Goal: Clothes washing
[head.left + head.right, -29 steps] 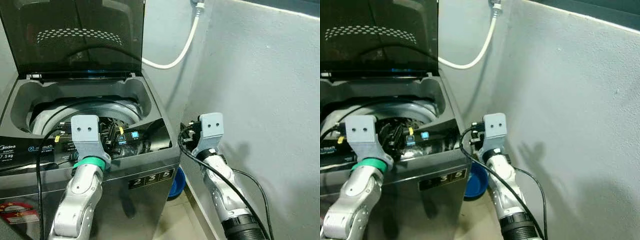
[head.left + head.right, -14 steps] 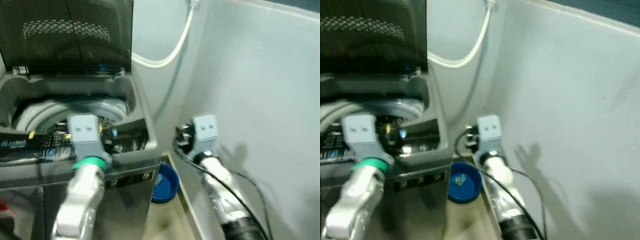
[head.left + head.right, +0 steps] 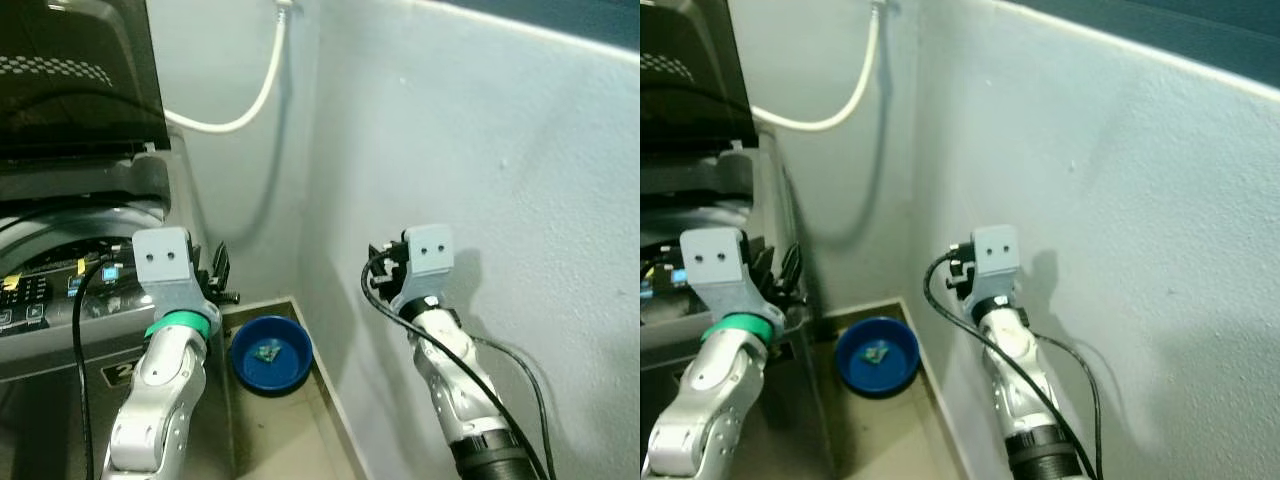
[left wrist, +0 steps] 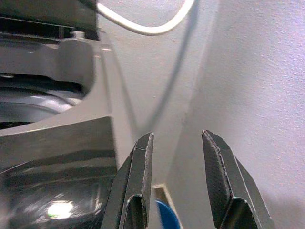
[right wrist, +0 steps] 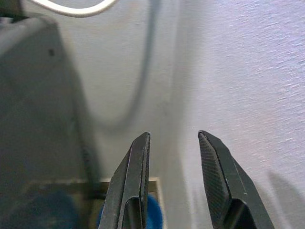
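A grey top-loading washer (image 3: 70,300) stands at the left, its smooth moulded plastic rim curving round the drum opening and its dark tinted lid (image 3: 80,75) raised upright. A glossy black control strip (image 3: 40,295) with small lit icons runs along the front edge. No clothes can be made out in the part of the drum that shows.

The left hand (image 4: 174,162) is raised at the washer's right front corner, beside the control strip; its two long black fingers (image 4: 138,181) are spread with a clear gap and hold nothing. The right hand (image 5: 172,162) hangs in the air close to the side wall (image 3: 500,150), well apart from the washer, its ribbed black fingers (image 5: 217,181) likewise spread and empty. Black cables loop along both silver arms.

The walls are pale grey plaster with a fine rough grain, meeting in a corner just beyond the washer. A white hose (image 3: 240,100) sags in a smooth curve from a fitting high on the back wall (image 3: 230,180) toward the machine.

Between the washer's side and the side wall is a narrow strip of beige floor (image 3: 290,430). A round blue bowl (image 3: 270,352) sits on it, nearly spanning the gap, with a small greenish scrap inside.
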Tool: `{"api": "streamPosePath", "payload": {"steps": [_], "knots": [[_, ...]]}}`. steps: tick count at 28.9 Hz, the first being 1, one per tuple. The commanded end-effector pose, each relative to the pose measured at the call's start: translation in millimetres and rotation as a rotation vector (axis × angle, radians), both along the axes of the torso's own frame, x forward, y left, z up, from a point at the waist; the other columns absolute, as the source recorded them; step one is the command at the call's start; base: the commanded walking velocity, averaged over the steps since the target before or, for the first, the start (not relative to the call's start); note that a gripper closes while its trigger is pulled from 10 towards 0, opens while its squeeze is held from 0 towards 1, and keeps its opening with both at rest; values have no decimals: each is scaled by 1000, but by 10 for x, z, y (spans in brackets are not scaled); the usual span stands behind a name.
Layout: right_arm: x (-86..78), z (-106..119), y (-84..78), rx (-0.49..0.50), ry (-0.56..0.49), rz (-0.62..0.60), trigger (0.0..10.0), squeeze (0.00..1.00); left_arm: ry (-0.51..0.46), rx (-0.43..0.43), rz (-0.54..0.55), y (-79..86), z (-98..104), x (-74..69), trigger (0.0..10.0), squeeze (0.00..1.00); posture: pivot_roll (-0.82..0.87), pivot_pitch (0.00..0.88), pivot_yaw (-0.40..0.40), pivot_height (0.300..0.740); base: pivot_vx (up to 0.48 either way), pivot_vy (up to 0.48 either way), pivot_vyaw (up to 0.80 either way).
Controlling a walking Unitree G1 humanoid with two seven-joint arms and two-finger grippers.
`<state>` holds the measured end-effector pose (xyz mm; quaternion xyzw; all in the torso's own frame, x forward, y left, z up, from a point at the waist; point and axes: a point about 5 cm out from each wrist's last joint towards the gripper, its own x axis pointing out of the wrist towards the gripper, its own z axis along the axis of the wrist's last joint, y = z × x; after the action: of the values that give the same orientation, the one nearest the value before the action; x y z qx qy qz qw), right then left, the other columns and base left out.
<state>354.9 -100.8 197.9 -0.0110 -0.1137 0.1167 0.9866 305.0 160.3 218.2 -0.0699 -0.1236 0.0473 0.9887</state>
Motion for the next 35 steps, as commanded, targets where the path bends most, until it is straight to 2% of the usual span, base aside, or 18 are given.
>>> {"api": "streamPosePath", "payload": {"steps": [1,25,26,35], "knots": [[-2,-18,46,6,13,16,10000,0,-13,-2,8,21,8,-25,10000,0,22,51,-70,740,0,0,0],[-2,-14,54,8,13,18,10000,0,-11,2,11,27,9,-29,10000,0,22,51,-70,740,0,0,0],[-2,-4,55,-11,5,10,10000,0,-6,38,22,37,-11,-20,10000,0,21,45,-67,740,0,0,800],[17,87,13,-17,-42,-23,10000,0,-2,99,38,49,-31,3,10000,0,19,46,-59,740,0,0,800]]}}
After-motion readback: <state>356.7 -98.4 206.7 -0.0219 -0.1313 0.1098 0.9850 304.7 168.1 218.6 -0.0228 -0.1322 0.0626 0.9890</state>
